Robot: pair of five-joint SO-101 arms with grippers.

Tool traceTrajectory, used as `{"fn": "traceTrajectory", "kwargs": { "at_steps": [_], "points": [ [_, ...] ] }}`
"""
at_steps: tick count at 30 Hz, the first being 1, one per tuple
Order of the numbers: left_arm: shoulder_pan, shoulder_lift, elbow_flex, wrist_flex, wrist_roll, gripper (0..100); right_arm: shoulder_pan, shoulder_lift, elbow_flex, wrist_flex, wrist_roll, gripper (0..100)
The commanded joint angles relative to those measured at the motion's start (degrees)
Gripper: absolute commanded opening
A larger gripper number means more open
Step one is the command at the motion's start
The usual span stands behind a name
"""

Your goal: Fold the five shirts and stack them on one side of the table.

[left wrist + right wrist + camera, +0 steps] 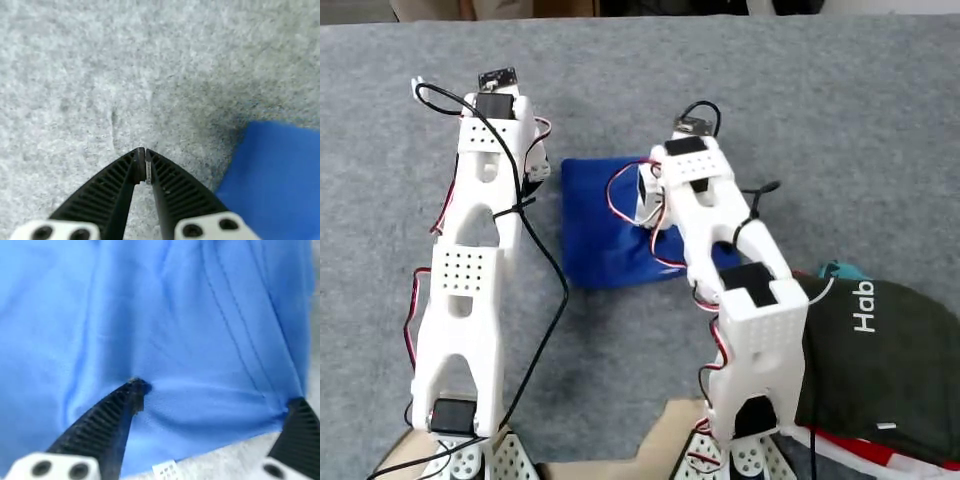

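Blue shirt, folded, lies near the middle of the table. My right gripper is down on it with its fingers spread wide, one tip pressing into the cloth. My left gripper, fingers pressed together, sits over the bare table at the shirt's 9 o'clock. A pile of other shirts lies at its 4 o'clock.

A grey, felt-like cover spreads over the whole worktop, evenly lit. Beyond its far edge runs a narrow strip of tan and dark shapes. A tan board lies at the near edge.
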Motion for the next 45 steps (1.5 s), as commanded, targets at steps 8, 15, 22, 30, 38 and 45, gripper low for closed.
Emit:
{"fn": "traceTrajectory", "kwargs": {
  "at_steps": [8, 15, 22, 30, 38, 45],
  "points": [
    [0.4, -3.6, -0.2, -0.4, 0.0, 2, 1.5, -3.8, -6.4, 7.4, 0.0, 40.8],
    [0.4, -3.6, -0.2, -0.4, -0.1, 2, 1.9, 3.4, -2.6, -7.3, -0.4, 40.8],
    [0.4, -3.6, -0.2, -0.4, -0.1, 2, 1.5, 6.6, -5.8, -7.6, -0.4, 27.4],
    [0.4, -3.6, -0.2, -0.4, -0.3, 2, 1.5, 6.6, -11.8, 4.3, 0.0, 1.6],
    [0.4, -3.6, -0.2, -0.4, -0.3, 2, 1.7, 6.9, -21.4, 14.9, 0.0, 1.4],
    [0.3, -3.6, -0.4, -0.4, -0.3, 2, 2.0, 6.9, -21.8, 14.8, 0.0, 0.5]
  ]
}}
